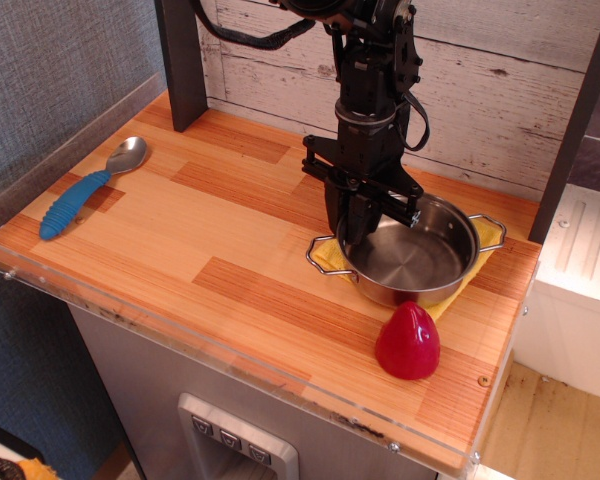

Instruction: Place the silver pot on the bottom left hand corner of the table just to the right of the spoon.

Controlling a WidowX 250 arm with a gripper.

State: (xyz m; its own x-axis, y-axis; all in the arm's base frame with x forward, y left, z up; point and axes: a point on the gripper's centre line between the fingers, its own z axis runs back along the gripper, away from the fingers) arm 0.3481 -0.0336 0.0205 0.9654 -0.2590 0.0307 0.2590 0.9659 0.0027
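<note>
End effector (352, 222) vertical, clamping silver pot (410, 255) rim.

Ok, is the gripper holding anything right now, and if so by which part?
The gripper looks closed on the silver pot, pinching its rim on the back-left side, above the left wire handle. The pot sits on a yellow cloth.

The arm above the tool (354, 222) is cut off by the top edge, the tool's fingertips hide the silver pot's (410, 262) back-left rim, and the pot covers most of a yellow cloth (326, 256) beneath it.
</note>
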